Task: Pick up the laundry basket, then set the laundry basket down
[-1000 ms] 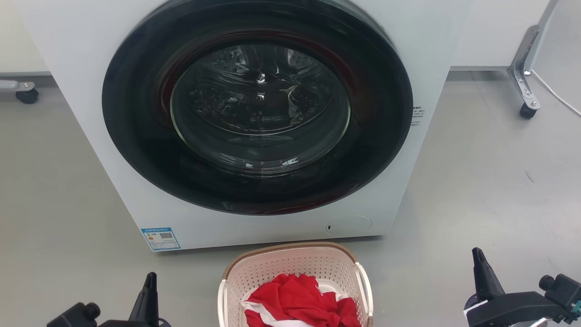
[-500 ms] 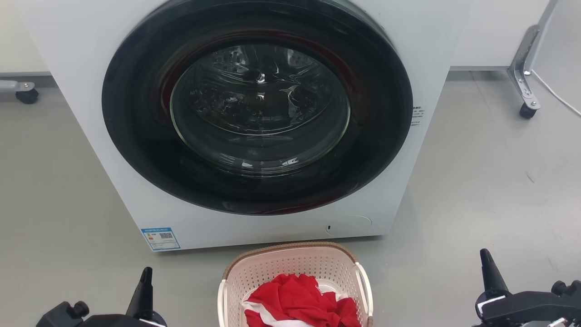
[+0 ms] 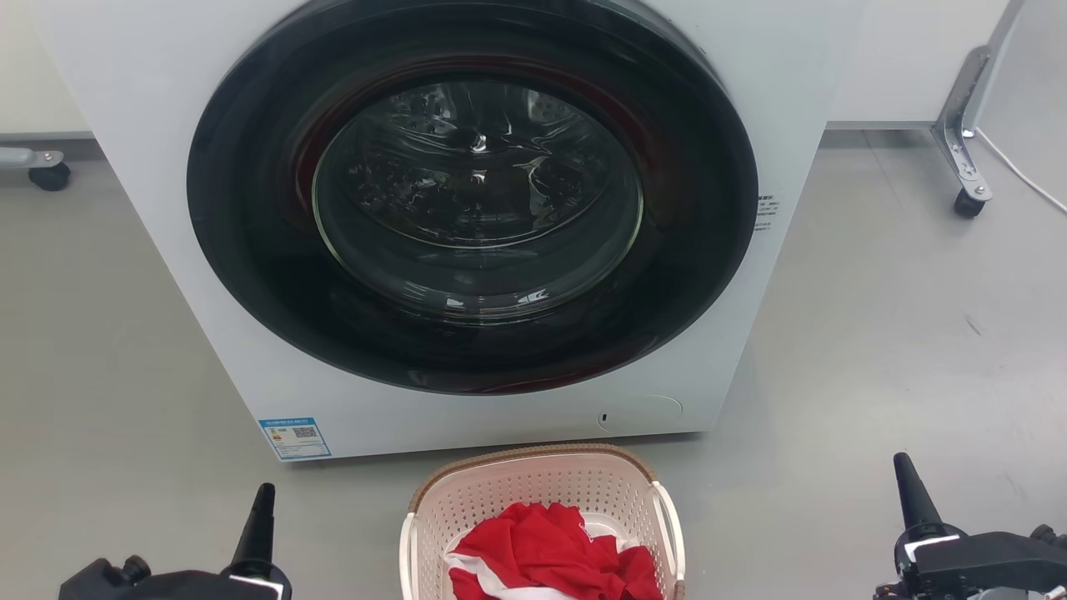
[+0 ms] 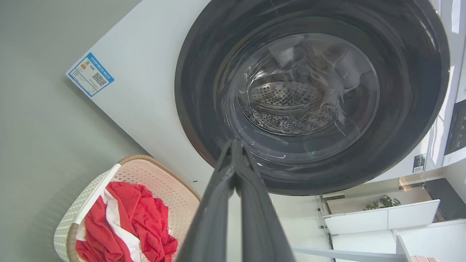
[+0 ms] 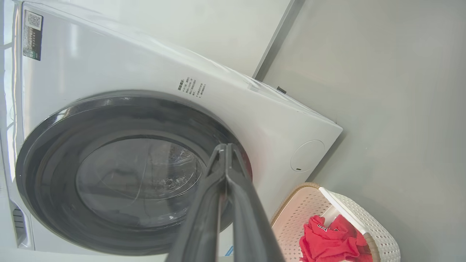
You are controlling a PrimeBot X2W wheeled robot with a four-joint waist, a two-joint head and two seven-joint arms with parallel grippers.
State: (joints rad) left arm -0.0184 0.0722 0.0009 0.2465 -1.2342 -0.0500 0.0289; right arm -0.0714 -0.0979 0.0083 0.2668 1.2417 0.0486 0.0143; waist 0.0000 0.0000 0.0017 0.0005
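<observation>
The laundry basket [image 3: 500, 492], cream-white and perforated with a brown woven-look rim and white side handles, stands on the floor at the bottom centre of the head view, just in front of the washer. Red and white clothes [image 3: 546, 554] lie in it. My left gripper [image 3: 265, 493] is shut, well left of the basket and apart from it. Well to the basket's right, my right gripper [image 3: 902, 465] is also shut and holds nothing. The basket [image 4: 156, 178] shows at the lower left of the left wrist view, beside my left gripper [image 4: 235, 142]. It [image 5: 367, 218] sits lower right of my right gripper [image 5: 225, 146].
A white front-loading washer [image 3: 167, 108] with a dark round door [image 3: 475, 192] stands upright right behind the basket. A blue label [image 3: 295, 437] marks its lower left corner. Grey floor [image 3: 900, 317] spreads to both sides. A castered metal frame leg [image 3: 963, 158] stands far right, another caster [image 3: 48, 173] far left.
Both grippers have drifted outward, away from the basket: the left one slightly leftward, the right one rightward. The basket and the washer have not moved.
</observation>
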